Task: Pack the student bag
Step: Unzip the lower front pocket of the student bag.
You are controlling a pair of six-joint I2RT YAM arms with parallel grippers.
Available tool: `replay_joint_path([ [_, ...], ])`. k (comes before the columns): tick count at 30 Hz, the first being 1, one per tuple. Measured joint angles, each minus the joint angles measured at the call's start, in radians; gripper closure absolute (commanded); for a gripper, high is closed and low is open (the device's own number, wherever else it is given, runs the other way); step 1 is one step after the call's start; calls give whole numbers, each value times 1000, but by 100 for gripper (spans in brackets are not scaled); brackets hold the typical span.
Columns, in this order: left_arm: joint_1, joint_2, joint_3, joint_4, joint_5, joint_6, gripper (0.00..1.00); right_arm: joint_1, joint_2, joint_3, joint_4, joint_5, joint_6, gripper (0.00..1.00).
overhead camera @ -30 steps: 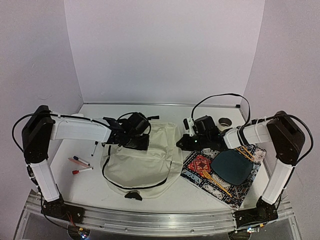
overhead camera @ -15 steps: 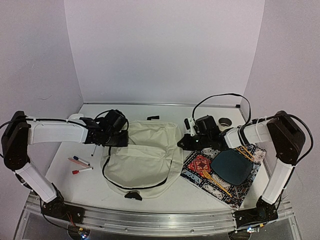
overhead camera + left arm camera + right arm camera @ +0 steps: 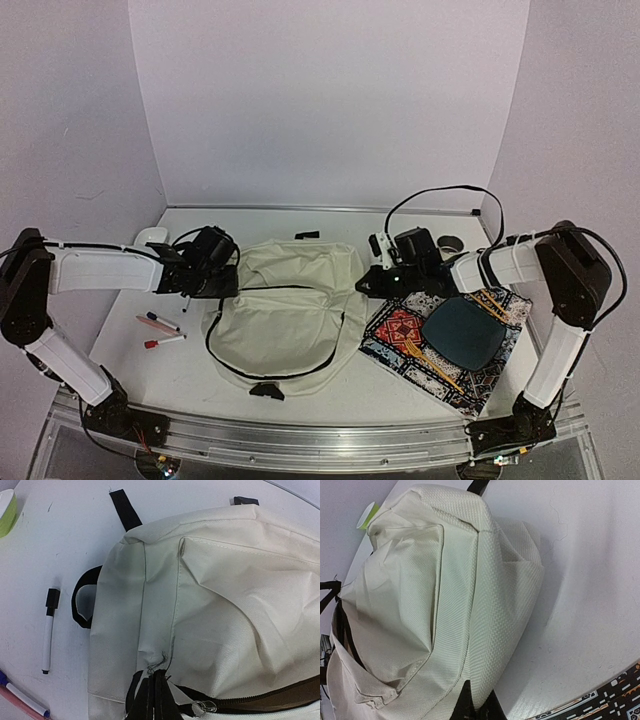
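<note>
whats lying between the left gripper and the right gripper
The soft cream fabric backpack with black straps fills the stretch from left gripper to right gripper, seen in the top external view.

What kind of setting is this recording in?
Likely a lab test cell: plain white panels enclose the table, both arms bolt to an aluminium rail, and a student bag and markers lie staged.

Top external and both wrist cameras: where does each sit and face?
Top external: above and behind, looking down on the table; left arm, right arm show.
Left wrist: on its arm, looks down on the student bag; left fingers at bottom edge.
Right wrist: on its arm, faces the bag's side; right fingers at bottom edge.
Shared: all see the bag.
</note>
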Motion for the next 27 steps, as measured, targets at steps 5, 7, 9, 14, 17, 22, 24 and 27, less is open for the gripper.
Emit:
replay_joint_path([
  [5, 10, 53, -9, 35, -6, -5, 100, -7, 0, 30, -26, -7, -15, 100],
  [7, 13, 76, -10, 50, 11, -4, 100, -11, 4, 49, -44, -9, -25, 100],
  [9, 9, 79, -17, 63, 29, -4, 100, -18, 17, 74, -66, -8, -38, 100],
  [14, -67, 78, -20, 78, 73, -6, 100, -47, 78, 160, -130, 19, -81, 96],
  [17, -103, 74, -31, 111, 142, -23, 100, -66, 105, 204, -162, 53, -108, 89],
  [22, -115, 40, -73, 167, 268, -63, 100, -82, 118, 240, -184, 76, -146, 76],
  [24, -116, 23, -83, 172, 293, -72, 100, -84, 117, 242, -186, 79, -159, 63],
  [27, -116, -3, -92, 182, 312, -81, 100, -80, 103, 239, -199, 85, -176, 51],
])
